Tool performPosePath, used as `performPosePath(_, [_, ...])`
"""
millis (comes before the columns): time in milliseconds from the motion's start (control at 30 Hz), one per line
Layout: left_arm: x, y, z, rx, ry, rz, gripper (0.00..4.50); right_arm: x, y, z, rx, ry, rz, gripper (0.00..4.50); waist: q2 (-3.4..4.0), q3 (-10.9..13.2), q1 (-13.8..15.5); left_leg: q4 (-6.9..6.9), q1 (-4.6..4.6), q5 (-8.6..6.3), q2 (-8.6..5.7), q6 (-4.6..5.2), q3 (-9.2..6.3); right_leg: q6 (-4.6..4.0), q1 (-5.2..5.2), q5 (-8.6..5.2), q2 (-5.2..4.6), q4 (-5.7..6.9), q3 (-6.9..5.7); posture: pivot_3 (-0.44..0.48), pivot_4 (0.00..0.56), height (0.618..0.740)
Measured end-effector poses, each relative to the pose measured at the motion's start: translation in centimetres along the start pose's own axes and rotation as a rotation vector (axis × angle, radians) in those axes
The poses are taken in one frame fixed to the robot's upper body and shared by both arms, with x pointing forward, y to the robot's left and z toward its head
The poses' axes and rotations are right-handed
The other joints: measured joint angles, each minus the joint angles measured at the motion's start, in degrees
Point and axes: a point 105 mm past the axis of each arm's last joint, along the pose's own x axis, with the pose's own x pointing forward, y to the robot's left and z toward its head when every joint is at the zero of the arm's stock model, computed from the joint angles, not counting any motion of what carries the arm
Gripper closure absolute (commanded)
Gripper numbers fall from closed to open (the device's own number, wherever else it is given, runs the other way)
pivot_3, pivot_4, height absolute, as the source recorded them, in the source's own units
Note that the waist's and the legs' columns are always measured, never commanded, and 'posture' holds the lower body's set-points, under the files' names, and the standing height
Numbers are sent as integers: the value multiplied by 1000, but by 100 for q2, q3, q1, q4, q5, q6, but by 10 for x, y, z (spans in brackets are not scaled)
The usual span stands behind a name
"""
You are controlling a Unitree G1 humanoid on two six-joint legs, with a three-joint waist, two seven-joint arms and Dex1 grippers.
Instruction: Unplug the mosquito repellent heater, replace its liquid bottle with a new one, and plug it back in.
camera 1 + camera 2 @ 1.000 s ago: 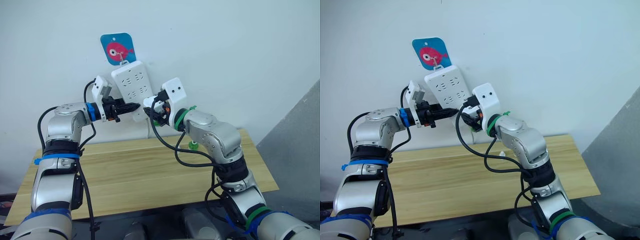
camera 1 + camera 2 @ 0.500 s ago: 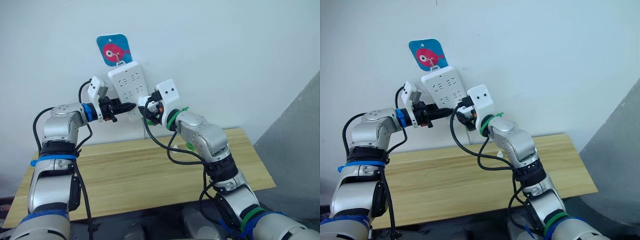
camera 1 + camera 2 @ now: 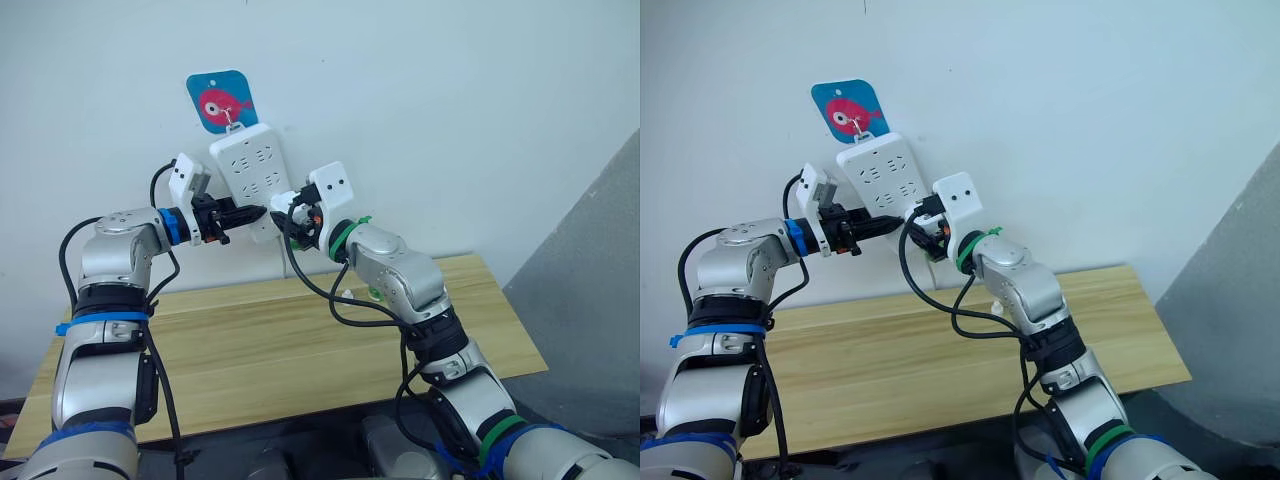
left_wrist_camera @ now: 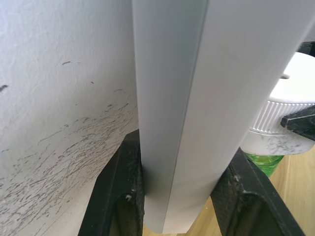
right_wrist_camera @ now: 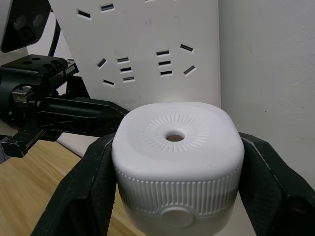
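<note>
A white power strip hangs on the wall. My left gripper is shut on its left edge, one black finger on each side of the strip. The mosquito repellent heater is a white rounded unit with a small centre hole. My right gripper is shut on it, holding it in front of the strip's lower part. A green liquid bottle hangs under the heater. I cannot tell whether its prongs are in a socket.
A wooden table stands against the wall below both arms. A small green bottle sits on it near the wall. A blue fish sign hangs above the strip. A grey panel rises at the right.
The camera has shifted, so the whole scene sits further left. Both grippers keep their holds, and the right gripper with the heater stays at the strip's lower part.
</note>
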Motion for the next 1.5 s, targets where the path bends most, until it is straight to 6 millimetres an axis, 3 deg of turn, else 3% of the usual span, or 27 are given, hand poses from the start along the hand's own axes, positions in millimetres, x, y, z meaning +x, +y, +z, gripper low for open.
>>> performPosePath(100, [10, -6, 2, 17, -31, -32, 3152, -1, -9, 4, -21, -16, -41, 0, -4, -2, 76, -4, -13, 0, -4, 0, -4, 0, -6, 0, -4, -5, -8, -206, 84, 711])
performPosePath(300, [14, -8, 5, 85, -43, -51, 3152, -20, -18, 2, -50, -3, -56, 0, -8, -5, 162, -27, -43, -1, -6, -1, -3, -27, -23, 12, -31, -34, -11, -209, 86, 711])
performPosePath(433, [14, -4, 2, 85, -46, -38, 3152, -45, -20, -9, -51, 39, -46, 0, -8, -5, 160, -19, -40, 0, -12, -1, 5, -2, -20, -2, -31, -34, -5, -210, 86, 711])
performPosePath(600, [7, 10, -3, 92, -24, 54, 1531, -66, -10, -4, -76, 50, 1, 0, -8, -5, 134, -27, -34, 0, 1, 0, 3, -1, -27, -3, -4, -31, -4, -210, 84, 711])
performPosePath(700, [11, 5, -4, 128, -14, 24, 690, -71, -8, -4, -89, 65, 21, 0, -9, -4, 158, -31, -34, 0, -1, -1, -2, -2, -27, -3, -5, -25, -10, -209, 84, 711])
performPosePath(767, [11, 4, -5, 144, -12, 15, 218, -74, -6, -4, -92, 67, 43, 0, -8, -4, 158, -27, -33, 1, -1, 0, 0, -2, -27, -3, -5, -23, -7, -203, 82, 711])
performPosePath(833, [9, 5, -7, 147, -8, 19, 218, -76, -6, -5, -102, 75, 51, 0, -9, -4, 151, -25, -31, 7, -1, 6, 2, -2, -27, -2, -4, -22, -5, -198, 80, 711])
performPosePath(1067, [-18, 16, -13, 178, 32, 85, 218, -80, -4, -9, -133, 97, 95, 0, -8, -5, 121, -47, -23, 10, 12, 10, 6, -6, -37, -3, 9, -17, 1, -182, 75, 711])
performPosePath(1233, [-58, 30, -16, 206, 60, 221, 218, -80, 5, -5, -158, 71, 154, 0, -11, -6, 154, -79, -26, 10, 10, 9, 1, -7, -46, -4, -10, -25, -7, -161, 70, 711])
performPosePath(1367, [-83, 27, -14, 255, 80, 261, 218, -80, 9, -1, -181, 42, 185, 0, -11, -6, 212, -86, -32, 10, 7, 8, 2, -9, -44, -4, -21, -39, -7, -140, 72, 711])
performPosePath(1500, [-104, 3, -15, 282, 65, 249, 177, -79, 18, 2, -204, 9, 228, 901, -12, -6, 240, -89, -29, 11, 12, 7, 11, -10, -39, -5, -69, -48, -4, -107, 75, 711])
